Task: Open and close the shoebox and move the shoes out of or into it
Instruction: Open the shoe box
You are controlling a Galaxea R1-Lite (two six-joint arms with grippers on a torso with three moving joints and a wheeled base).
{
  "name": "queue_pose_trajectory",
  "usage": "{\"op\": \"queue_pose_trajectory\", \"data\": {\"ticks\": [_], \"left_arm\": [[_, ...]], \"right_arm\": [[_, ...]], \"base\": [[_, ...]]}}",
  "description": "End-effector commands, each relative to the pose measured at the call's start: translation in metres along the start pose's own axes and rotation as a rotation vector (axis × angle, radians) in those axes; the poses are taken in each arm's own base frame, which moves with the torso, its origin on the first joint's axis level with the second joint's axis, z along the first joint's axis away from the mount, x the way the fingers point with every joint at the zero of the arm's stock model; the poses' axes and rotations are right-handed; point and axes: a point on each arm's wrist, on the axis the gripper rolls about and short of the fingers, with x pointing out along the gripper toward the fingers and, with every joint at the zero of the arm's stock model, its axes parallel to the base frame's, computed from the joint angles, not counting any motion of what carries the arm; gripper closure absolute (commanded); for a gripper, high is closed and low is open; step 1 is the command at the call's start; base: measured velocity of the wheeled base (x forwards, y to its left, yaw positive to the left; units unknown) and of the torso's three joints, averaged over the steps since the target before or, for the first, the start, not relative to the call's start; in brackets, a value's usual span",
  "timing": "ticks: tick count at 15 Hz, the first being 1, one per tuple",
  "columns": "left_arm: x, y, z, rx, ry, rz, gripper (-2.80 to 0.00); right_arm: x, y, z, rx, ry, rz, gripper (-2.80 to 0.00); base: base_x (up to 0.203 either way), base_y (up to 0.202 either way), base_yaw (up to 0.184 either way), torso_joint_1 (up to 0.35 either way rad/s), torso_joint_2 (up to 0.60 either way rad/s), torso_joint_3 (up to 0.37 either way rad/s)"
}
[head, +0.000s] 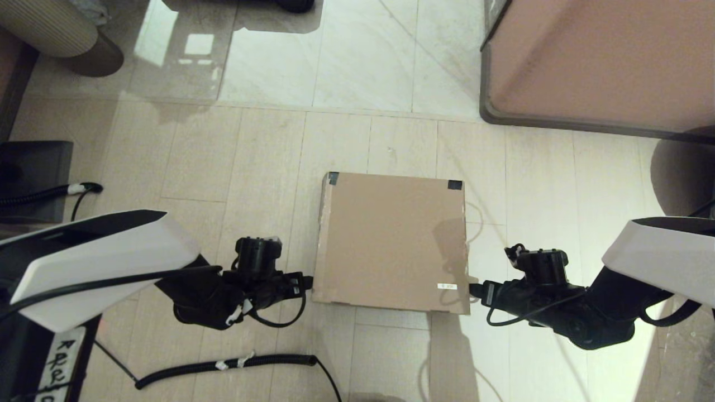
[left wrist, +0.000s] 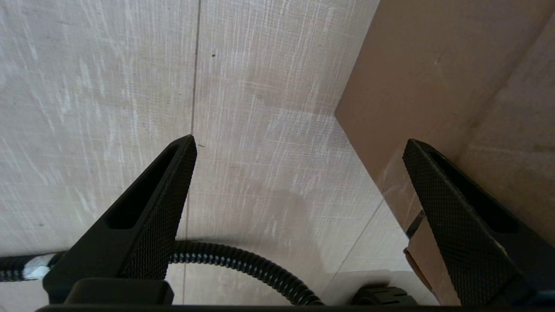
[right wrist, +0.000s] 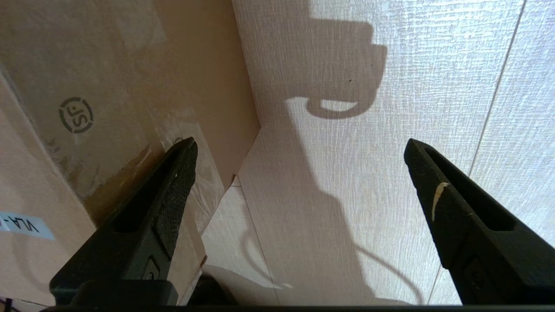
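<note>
The brown cardboard shoebox (head: 391,240) lies on the floor in the middle of the head view, lid down, dark tape on its two far corners and a small white label (head: 447,286) near the front right. The shoes are hidden. My left gripper (head: 306,282) is open at the box's near left corner; in the left wrist view one finger (left wrist: 459,225) lies against the box side (left wrist: 416,86). My right gripper (head: 475,290) is open at the near right corner; one finger (right wrist: 169,199) overlaps the box side (right wrist: 108,86) with its round stamp.
A coiled black cable (head: 223,365) lies on the floor in front of the left arm. A large pinkish piece of furniture (head: 603,61) stands at the far right, a round ribbed seat (head: 50,28) at the far left, a dark box (head: 33,173) on the left.
</note>
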Motion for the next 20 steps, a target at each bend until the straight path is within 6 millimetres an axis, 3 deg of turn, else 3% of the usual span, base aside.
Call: {"op": "queue_pose_trajectory", "data": {"ticks": [1,8,14,20], "left_arm": [[-0.002,-0.006,0.001,-0.012,-0.008,-0.015,-2.80],[-0.029,-0.012,0.019,-0.037,-0.058,-0.037,-2.80],[-0.063,-0.024,0.031,-0.024,-0.104,-0.078,-2.80],[-0.100,-0.026,0.049,-0.029,-0.163,-0.099,-2.80]], "right_arm": [[0.000,0.002,0.001,0.004,0.001,0.029,-2.80],[-0.023,0.011,0.015,0.026,-0.025,0.108,-2.80],[-0.043,0.019,0.032,0.020,-0.084,0.131,-2.80],[-0.070,0.023,0.034,0.031,-0.086,0.137,-2.80]], "base": [[0.000,0.000,0.000,0.000,0.00,0.000],[0.000,0.000,0.000,0.000,0.00,0.000],[0.000,0.000,0.000,0.000,0.00,0.000],[0.000,0.000,0.000,0.000,0.00,0.000]]}}
